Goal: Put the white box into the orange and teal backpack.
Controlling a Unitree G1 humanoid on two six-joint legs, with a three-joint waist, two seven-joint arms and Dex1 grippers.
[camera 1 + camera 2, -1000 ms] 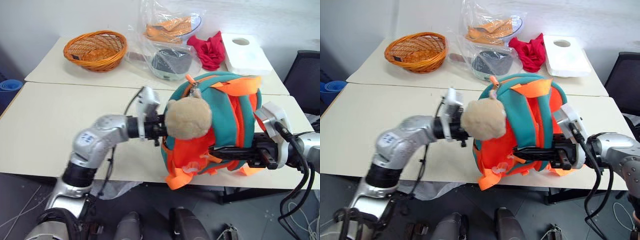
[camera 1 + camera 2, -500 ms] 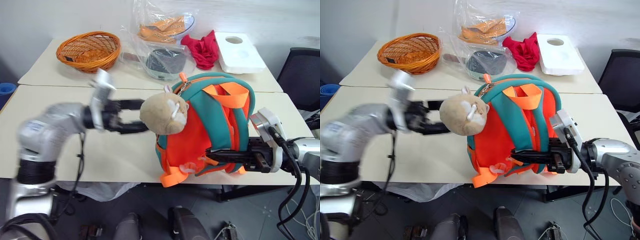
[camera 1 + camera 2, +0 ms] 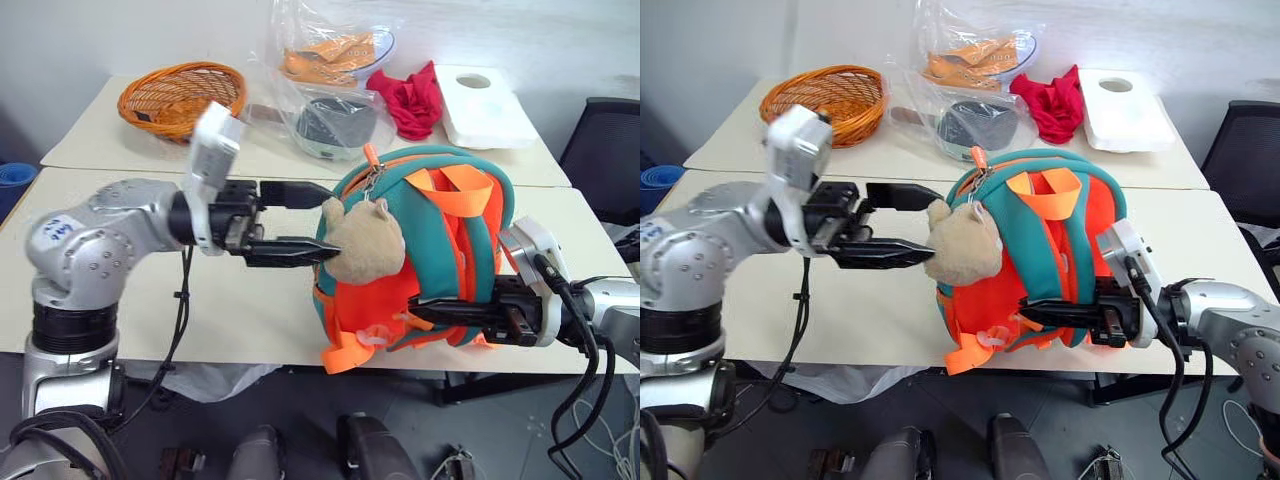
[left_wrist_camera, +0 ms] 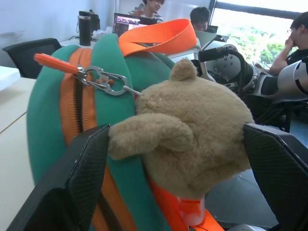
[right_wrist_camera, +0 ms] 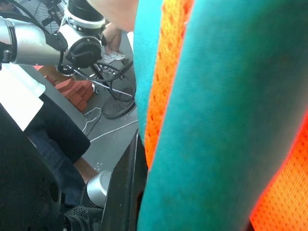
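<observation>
Backpack-opening step: right gripper [image 3: 450, 311] pinches the backpack [image 3: 440, 215] strap; left gripper [image 3: 305, 220] spread beside the plush toy [image 3: 365, 240] — next, grasp the plush toy.

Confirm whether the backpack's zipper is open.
No. In the left wrist view the backpack's zipper runs closed along its top.

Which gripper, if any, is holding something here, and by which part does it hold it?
The right gripper is shut on a teal strap of the orange and teal backpack, low on its side. The left gripper is open beside the plush toy, holding nothing.
</observation>
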